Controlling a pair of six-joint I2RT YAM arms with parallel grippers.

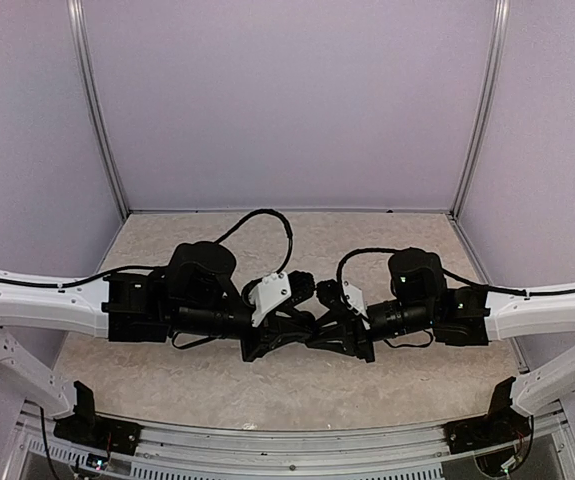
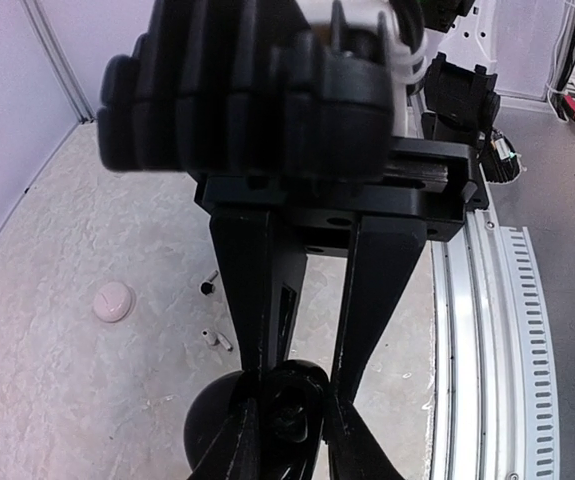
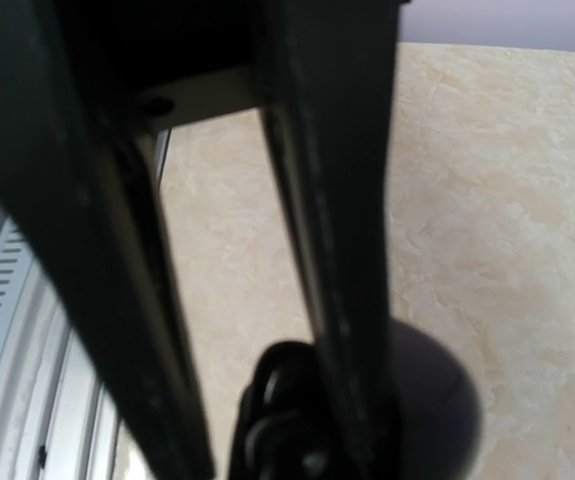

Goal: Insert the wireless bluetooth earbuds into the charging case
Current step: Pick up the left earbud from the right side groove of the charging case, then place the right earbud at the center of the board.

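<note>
While both arms meet tip to tip over the middle of the surface, on its near half, the left gripper (image 2: 297,392) is still closing its fingers, with a small glossy black piece (image 2: 289,418) showing between them. Can't tell if that piece is an earbud or part of the case. Right gripper (image 1: 325,335) is pressed nearly closed. Its wrist view shows the same glossy piece low between its fingers, but the tips are cropped, so grip unconfirmed. Black charging case (image 2: 210,437), a matte round puck, sits just behind the fingertips, partly hidden. Can't tell whether it rests on the surface or is lifted. Two loose earbuds lie on the surface beyond the case: a black earbud (image 2: 209,284) with a short stem and a pale earbud (image 2: 217,340), near each other but apart. A white puck (image 2: 114,301) lies beside them, further from the near-edge rail (image 2: 487,330). Top view hides all the small parts under the arms.
</note>
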